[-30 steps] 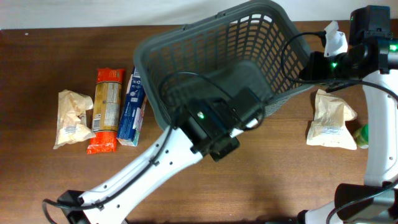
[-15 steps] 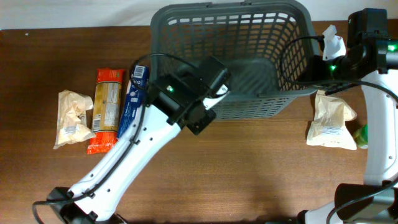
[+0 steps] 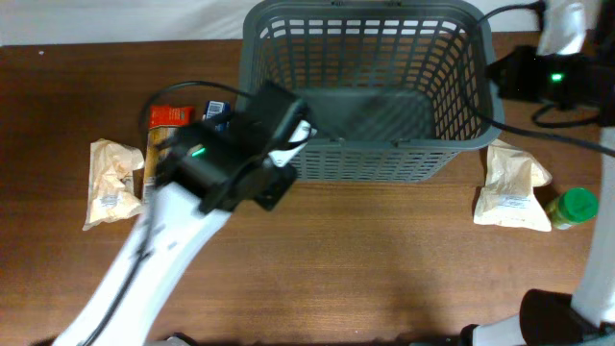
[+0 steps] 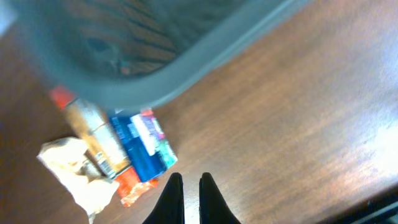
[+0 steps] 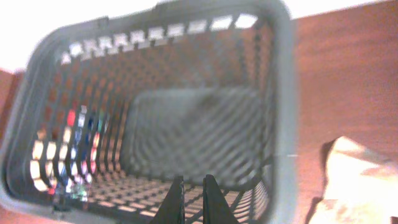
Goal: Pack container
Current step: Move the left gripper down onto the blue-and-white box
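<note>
The container (image 3: 370,163), a large dark grey lattice basket, stands upright and empty at the back middle of the table. It fills the right wrist view (image 5: 283,93), and its rim is blurred at the top of the left wrist view (image 4: 186,68). My left gripper (image 4: 186,183) is shut and empty above the bare wood, in front of the basket's left corner. My left arm (image 3: 226,154) shows blurred in the overhead view. My right gripper (image 5: 189,185) is shut and empty, hovering by the basket's right rim. My right arm (image 3: 548,75) is by the basket's right rim.
Left of the basket lie a tan bag (image 3: 110,183), an orange packet (image 3: 161,130) and a blue box (image 4: 144,149), partly hidden by my left arm. On the right lie another tan bag (image 3: 509,187) and a green-capped bottle (image 3: 577,207).
The basket turned from a tilted, skewed pose to stand square at the back. My left arm swung out to the left and toward the back. My right arm shifted up and right.
</note>
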`<state>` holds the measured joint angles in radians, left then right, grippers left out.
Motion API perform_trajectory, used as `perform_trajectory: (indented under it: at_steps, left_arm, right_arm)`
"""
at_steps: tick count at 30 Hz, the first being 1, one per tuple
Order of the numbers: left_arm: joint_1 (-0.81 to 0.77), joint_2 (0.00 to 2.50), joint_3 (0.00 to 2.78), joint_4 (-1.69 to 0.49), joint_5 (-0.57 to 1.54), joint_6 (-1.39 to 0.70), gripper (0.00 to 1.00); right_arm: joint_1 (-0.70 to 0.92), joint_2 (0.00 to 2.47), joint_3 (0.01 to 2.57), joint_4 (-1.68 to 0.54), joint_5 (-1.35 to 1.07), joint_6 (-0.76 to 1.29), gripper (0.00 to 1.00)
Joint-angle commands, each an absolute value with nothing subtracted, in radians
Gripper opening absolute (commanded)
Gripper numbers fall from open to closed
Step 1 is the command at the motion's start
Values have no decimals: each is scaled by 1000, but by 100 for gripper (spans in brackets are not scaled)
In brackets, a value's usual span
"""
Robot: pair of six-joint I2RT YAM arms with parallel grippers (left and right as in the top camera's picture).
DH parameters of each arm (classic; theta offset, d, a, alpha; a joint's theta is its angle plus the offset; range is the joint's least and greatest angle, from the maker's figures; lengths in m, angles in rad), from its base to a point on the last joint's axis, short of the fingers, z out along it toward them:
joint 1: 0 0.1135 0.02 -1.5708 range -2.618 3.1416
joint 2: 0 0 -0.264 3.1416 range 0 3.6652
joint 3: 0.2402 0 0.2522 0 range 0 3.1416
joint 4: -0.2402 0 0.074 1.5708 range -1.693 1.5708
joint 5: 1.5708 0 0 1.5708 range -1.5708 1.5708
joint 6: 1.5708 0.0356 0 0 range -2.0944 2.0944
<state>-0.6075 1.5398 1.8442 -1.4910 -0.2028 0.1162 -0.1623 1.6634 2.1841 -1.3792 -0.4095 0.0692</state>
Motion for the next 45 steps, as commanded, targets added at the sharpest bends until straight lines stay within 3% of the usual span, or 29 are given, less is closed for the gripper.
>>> perform_trajectory:
  at_steps: [1,9,13,20,31,39,43,45]
  left_arm:
    - [-518,1397,1876,-1522,-284,37,2]
    - [-240,1332,1876,-1568,-279,-16,2]
    - [-178,1332,1876,-1569,-266,-20,2]
    - [-173,1332,1865,-1577,-267,-23,2]
    - [-173,1334,1865,-1620,-267,-23,2]
    - [-164,1334,1865,-1607,-281,-42,12]
    - [-72,1341,1865,-1597,-272,-83,18]
    - [-27,1353,1865,-1582,-235,-83,25]
  right_arm:
    - [-243,1645,2222,-1389,-293,138,4]
    - [-302,1814,2222,-1421,-229,140,4]
    - [-300,1930,2222,-1418,-234,140,4]
    - [-263,2019,2222,-1384,-399,104,4]
    - [-168,2019,2222,-1332,-360,57,4]
    - [-381,1960,2222,-1456,-355,213,4]
    - [-569,1880,2222,-1513,-355,223,4]
    - [-641,1843,2222,-1523,-355,223,4]
